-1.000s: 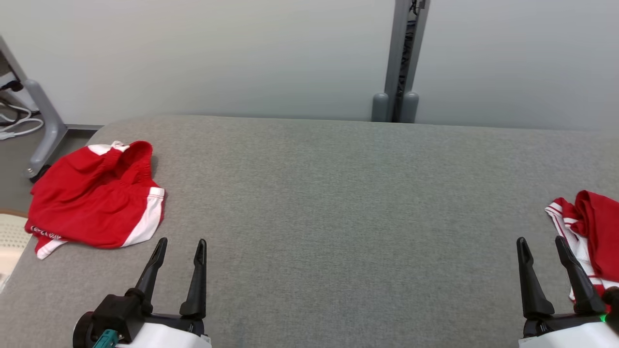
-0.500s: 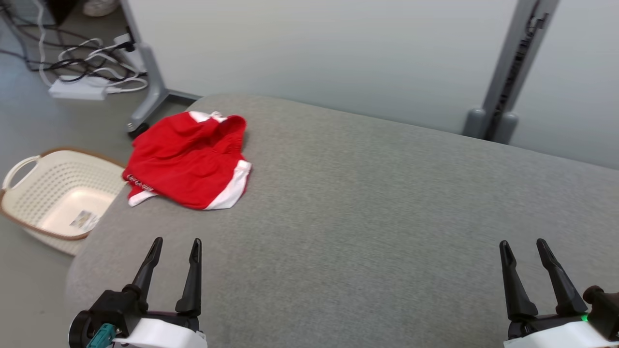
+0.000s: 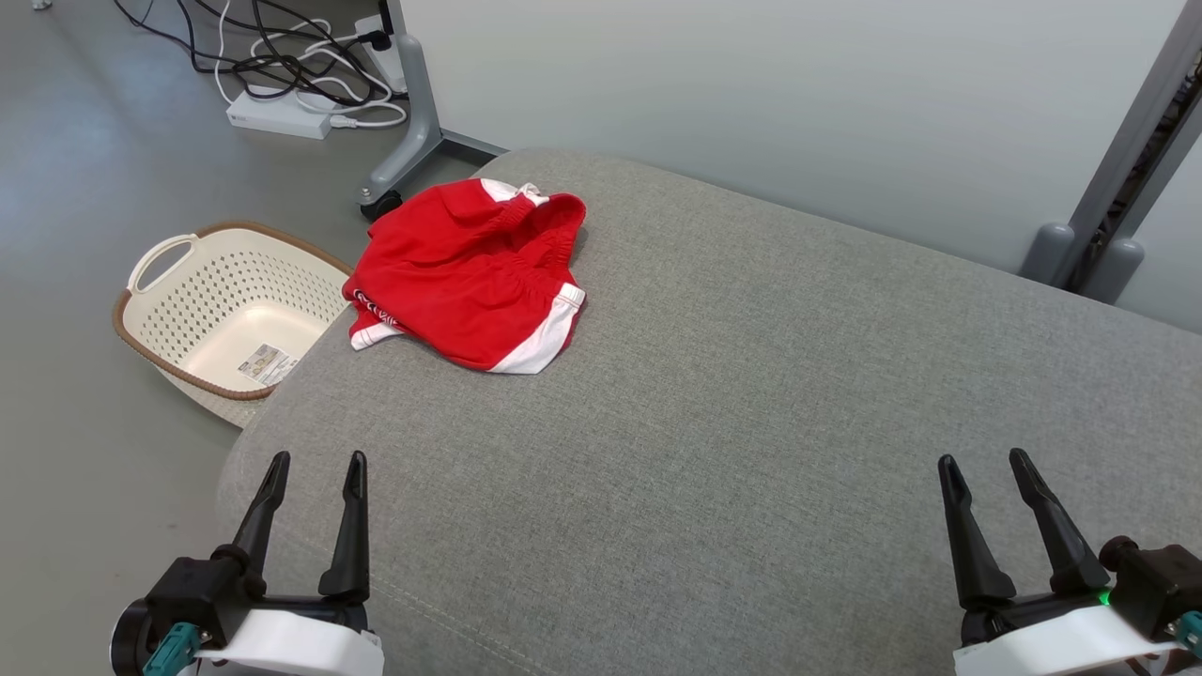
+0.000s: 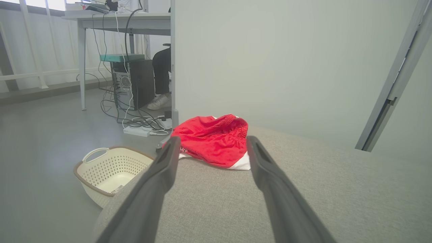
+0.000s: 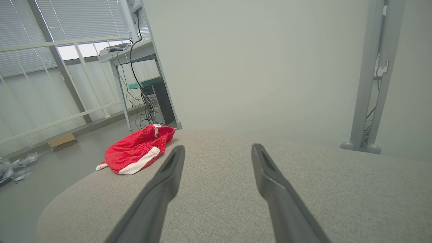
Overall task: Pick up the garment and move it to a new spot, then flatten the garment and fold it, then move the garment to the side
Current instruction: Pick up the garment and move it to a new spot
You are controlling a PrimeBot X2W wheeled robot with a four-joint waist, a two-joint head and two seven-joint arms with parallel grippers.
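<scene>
One garment lies on the grey fabric-covered table (image 3: 751,422): a crumpled pair of red shorts with white side bands (image 3: 465,272), bunched up at the far left corner, close to the table's left edge and well apart from both grippers. Its gathered elastic waistband lies on the far side, toward the pale wall, while a white-banded leg hem faces the near side. The heap's longer axis runs slantwise, from the table's left edge toward the far right. On the floor just left of that corner stands one cream perforated plastic basket with a brown rim (image 3: 216,282), with a slip of paper in its bottom. There are two grippers, each with two long dark fingers. The left gripper (image 3: 317,460) and the right gripper (image 3: 982,460) both hover over the near edge, fingers spread and holding nothing.
</scene>
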